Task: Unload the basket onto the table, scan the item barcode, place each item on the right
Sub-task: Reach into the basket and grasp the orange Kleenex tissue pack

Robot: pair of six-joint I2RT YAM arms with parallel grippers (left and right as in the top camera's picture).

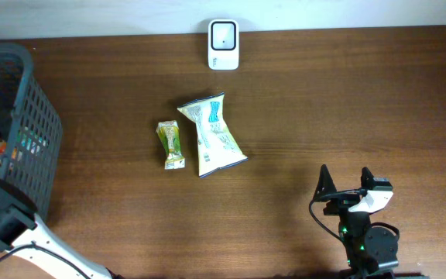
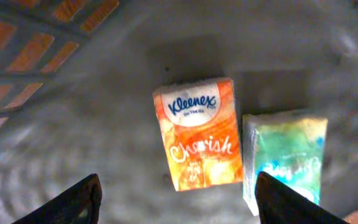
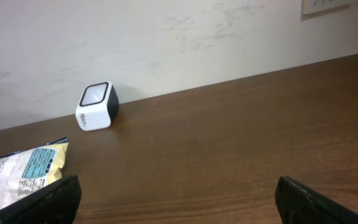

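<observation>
In the left wrist view an orange Kleenex tissue pack (image 2: 197, 134) lies flat on the basket floor. A green-blue pack (image 2: 286, 155) sits right beside it. My left gripper (image 2: 178, 200) hovers over them, open, with nothing between its fingers. The white barcode scanner (image 1: 224, 45) stands at the table's back edge and shows again as the scanner (image 3: 96, 106) in the right wrist view. My right gripper (image 1: 344, 182) rests open and empty near the front right, its jaws (image 3: 178, 202) wide apart over bare wood.
The dark mesh basket (image 1: 22, 116) stands at the left edge, its wall (image 2: 42, 37) close around my left gripper. On the table lie a snack bag (image 1: 212, 136) and a small green packet (image 1: 171, 144). The snack bag's corner (image 3: 23, 171) shows ahead-left of my right gripper.
</observation>
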